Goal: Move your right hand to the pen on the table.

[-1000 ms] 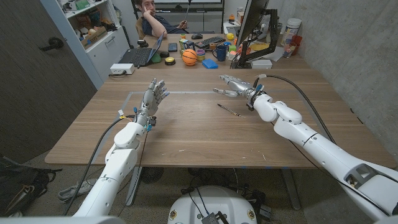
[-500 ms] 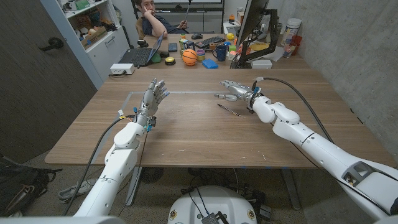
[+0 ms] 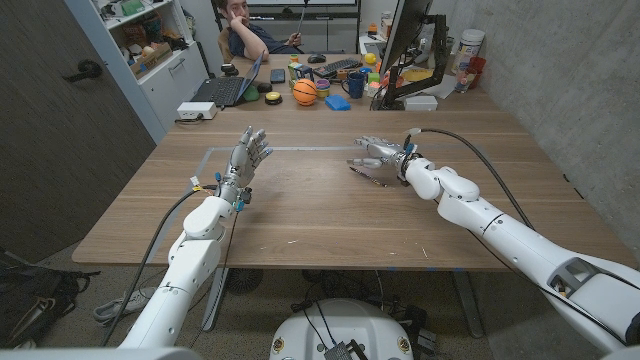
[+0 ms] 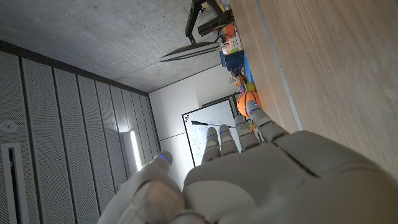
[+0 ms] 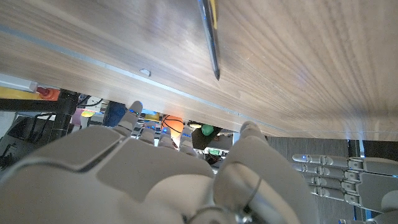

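My left hand point(image 3: 247, 153) stands raised above the surface point(image 3: 300, 215), fingers apart, holding nothing. Right of it the pen point(image 3: 368, 177) lies on the wood — my right hand point(image 3: 378, 152) hovers just over it, fingers spread, empty. The reach looks nearly done — only contact is left.

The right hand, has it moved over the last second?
Yes. In the head view the right hand has come down toward the pen lying on the table, closing the gap between them.

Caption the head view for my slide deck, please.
Robot's right hand hovers open over thin dark pen on wooden table.
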